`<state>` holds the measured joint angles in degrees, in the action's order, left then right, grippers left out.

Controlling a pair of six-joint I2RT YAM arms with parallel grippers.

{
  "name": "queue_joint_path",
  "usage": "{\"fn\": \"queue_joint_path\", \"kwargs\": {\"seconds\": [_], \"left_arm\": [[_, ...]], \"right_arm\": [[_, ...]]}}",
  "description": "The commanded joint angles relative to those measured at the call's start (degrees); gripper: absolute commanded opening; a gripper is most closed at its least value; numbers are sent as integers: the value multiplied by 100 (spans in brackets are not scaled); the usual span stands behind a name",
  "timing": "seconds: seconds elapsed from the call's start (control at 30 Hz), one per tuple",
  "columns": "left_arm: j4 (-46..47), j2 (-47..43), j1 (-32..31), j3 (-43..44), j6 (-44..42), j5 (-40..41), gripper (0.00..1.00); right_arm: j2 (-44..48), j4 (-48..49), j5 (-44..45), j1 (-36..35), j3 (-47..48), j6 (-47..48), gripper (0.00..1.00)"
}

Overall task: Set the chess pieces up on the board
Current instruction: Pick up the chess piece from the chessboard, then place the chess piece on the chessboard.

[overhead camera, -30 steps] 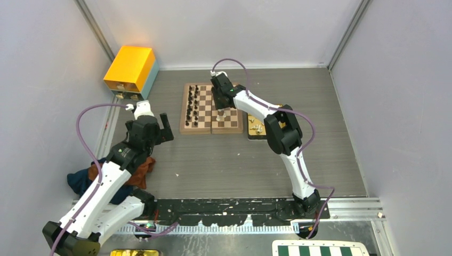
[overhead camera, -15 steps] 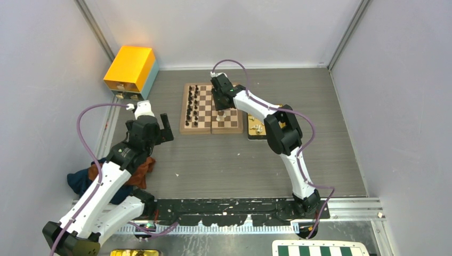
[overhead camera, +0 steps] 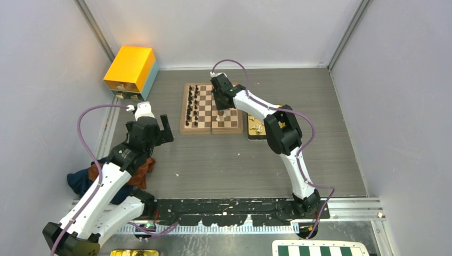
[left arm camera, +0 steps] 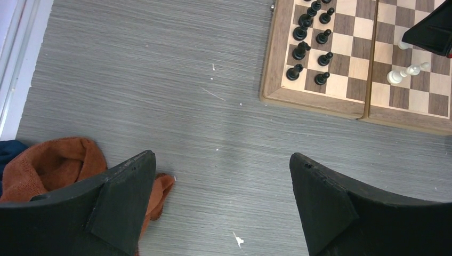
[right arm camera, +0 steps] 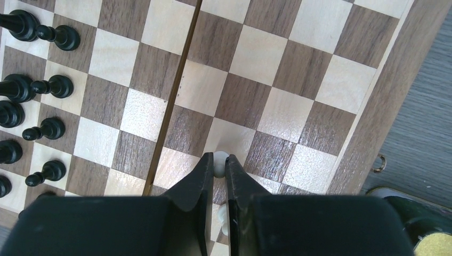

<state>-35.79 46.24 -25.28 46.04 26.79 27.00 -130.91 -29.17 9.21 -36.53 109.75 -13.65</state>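
The wooden board [overhead camera: 229,125] lies at the back middle of the table. Black chess pieces [overhead camera: 193,106] stand in two rows on its left half [right arm camera: 50,85]. My right gripper [right arm camera: 219,156] points down over the right half, shut on a small white piece [right arm camera: 219,161] above a light square. A second white piece [left arm camera: 408,72] lies on its side on the board close by. My left gripper [left arm camera: 219,157] hangs wide open over bare table, to the left of and nearer than the board, holding nothing.
A gold tray [overhead camera: 257,129] with a few pieces sits against the board's right side. A yellow box [overhead camera: 130,69] stands at the back left. Orange and blue cloths [left arm camera: 53,165] lie under the left arm. A green-and-white checkered board [overhead camera: 320,249] shows at the bottom edge.
The right gripper's fingers have closed on the white piece. Neither arm has visibly shifted.
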Motion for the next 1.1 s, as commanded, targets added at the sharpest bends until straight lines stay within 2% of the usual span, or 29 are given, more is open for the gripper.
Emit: {"fn": "queue_joint_path", "kwargs": {"seconds": [0.0,0.23,0.6,1.07], "left_arm": [[286,-74,-21,32,-35,170,97],[266,32,-21,184,-88,174,97],[284,143,-21,247,-60,130,97],[388,225,-21,191,-81,102,97]], "right_arm": [[61,-62,218,18,379,173,2],[-116,-241,316,209,1032,216,1],[-940,-698,269,706,2386,226,1],[-1453,-560,72,797,3101,86,1]]}}
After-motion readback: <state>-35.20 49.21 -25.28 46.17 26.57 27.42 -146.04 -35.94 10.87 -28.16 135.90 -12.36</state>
